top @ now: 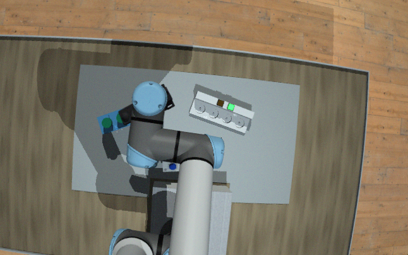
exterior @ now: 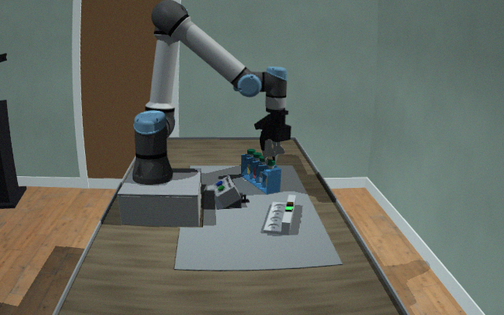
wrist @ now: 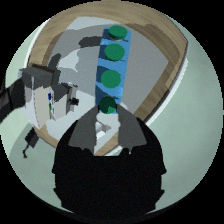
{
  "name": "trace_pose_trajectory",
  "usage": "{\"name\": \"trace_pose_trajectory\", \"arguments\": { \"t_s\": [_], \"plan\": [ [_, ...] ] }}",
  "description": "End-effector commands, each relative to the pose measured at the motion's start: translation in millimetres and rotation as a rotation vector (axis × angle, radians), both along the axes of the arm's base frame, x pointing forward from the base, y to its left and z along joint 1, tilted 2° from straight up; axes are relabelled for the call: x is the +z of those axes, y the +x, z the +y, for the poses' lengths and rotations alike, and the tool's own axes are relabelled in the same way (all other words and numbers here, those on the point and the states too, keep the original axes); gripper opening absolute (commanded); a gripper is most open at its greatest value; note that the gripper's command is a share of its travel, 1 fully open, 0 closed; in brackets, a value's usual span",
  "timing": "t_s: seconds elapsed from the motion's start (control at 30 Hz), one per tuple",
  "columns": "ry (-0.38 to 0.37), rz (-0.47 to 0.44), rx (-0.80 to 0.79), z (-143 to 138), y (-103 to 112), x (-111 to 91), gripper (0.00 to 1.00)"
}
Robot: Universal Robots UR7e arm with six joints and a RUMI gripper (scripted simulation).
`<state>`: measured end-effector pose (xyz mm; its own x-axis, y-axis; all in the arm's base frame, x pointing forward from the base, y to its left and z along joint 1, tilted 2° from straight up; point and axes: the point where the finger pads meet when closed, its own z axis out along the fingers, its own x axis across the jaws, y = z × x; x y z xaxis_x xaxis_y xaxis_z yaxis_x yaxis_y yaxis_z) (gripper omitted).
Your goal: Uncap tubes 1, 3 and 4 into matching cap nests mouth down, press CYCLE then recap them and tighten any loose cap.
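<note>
Your two-jaw gripper (wrist: 107, 113) hangs straight down over the end of the blue plastic tube rack (wrist: 103, 65). Its jaws are pinched to a narrow gap around the round green screw cap (wrist: 107, 104) of the end tube. That vertical pose probably keeps the wrist's turning axis in line with the thread. The other three green caps (wrist: 114, 51) run in a row away from the tool, ahead of the fingers, all seated on their tubes. Off to the tool's side, the white cap tray (top: 247, 112) shows a lit green square lamp (top: 230, 106), and its nests look bare. You therefore seem to be in the screwing-back stage, likely on the last cap. I cannot tell which tube number this is. The grey key housing (exterior: 228, 196) sits beside the rack, towards the arm's base, for READY afterwards.
</note>
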<state>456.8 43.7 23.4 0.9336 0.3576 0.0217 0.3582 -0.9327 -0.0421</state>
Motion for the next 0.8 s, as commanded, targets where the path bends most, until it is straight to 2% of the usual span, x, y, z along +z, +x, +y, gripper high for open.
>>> {"name": "trace_pose_trajectory", "arguments": {
  "t_s": [0.0, 0.37, 0.63, 0.67, 0.77],
  "plan": [
    [-0.008, 0.006, -0.135, 0.2, 0.3, 0.2, 0.0],
    [-0.005, 0.029, -0.682, 0.2, 0.3, -0.3, 0.0],
    [-0.005, 0.029, -0.682, 0.2, 0.3, -0.3, 0.0],
    [-0.005, 0.029, -0.682, 0.1, 0.3, -0.3, 0.35],
    [-0.005, 0.029, -0.682, 0.2, 0.3, -0.3, 0.35]
  ]
}}
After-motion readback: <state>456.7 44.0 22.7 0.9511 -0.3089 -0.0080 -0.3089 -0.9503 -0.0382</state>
